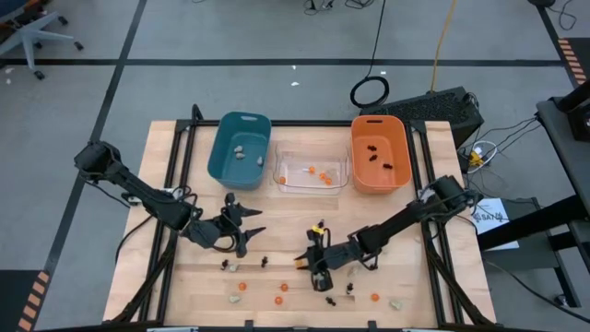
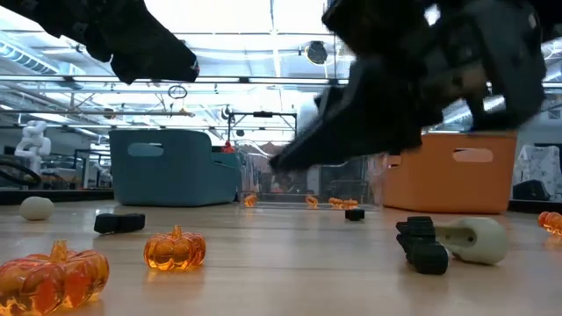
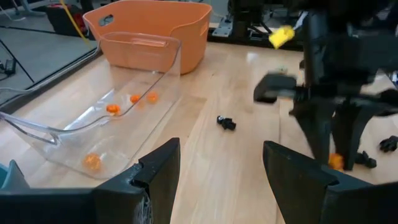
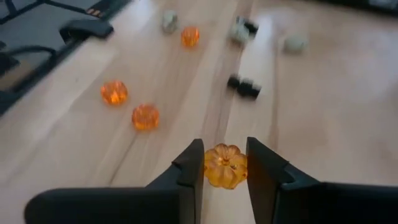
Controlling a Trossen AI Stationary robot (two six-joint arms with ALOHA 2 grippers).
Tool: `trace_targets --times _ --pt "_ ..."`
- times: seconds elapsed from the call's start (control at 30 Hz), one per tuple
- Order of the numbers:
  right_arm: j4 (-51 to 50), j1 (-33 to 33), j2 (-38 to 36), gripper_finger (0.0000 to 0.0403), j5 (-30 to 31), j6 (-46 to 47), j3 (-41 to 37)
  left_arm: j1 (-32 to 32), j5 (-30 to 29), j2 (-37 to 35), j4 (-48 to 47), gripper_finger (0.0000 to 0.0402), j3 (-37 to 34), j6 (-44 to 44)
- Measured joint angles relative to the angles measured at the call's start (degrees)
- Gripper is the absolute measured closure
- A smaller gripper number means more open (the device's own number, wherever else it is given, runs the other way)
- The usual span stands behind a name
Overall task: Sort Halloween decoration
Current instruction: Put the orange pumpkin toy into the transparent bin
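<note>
High view showed a few trinkets already in the teal, clear and orange plastic bins [image 1: 379, 155], many left on the wooden surface [image 1: 184, 286], the right claw [image 4: 225, 163] pinching a translucent orange pumpkin trinket [image 4: 224, 165], the left claw [image 1: 241, 228] spread.

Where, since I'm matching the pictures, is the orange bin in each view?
High: orange bin upper middle, right of centre.
Low: right side, far back.
Left wrist: top, left of centre.
Right wrist: not in it.
Landmark: clear bin right beside it.
</note>
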Motion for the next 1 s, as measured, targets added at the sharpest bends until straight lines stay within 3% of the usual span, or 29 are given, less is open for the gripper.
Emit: trace_targets --times 0.57,1.0 --pt "-14.2 0.0 -18.3 0.0341 3.1 -23.5 0.1 0.0 0.2 0.0 0.7 0.0174 0.0 -0.2" --pt "-21.1 0.1 -21.5 0.0337 4.7 -32.7 0.1 0.0 0.2 0.0 1.6 0.0174 0.0 -0.4"
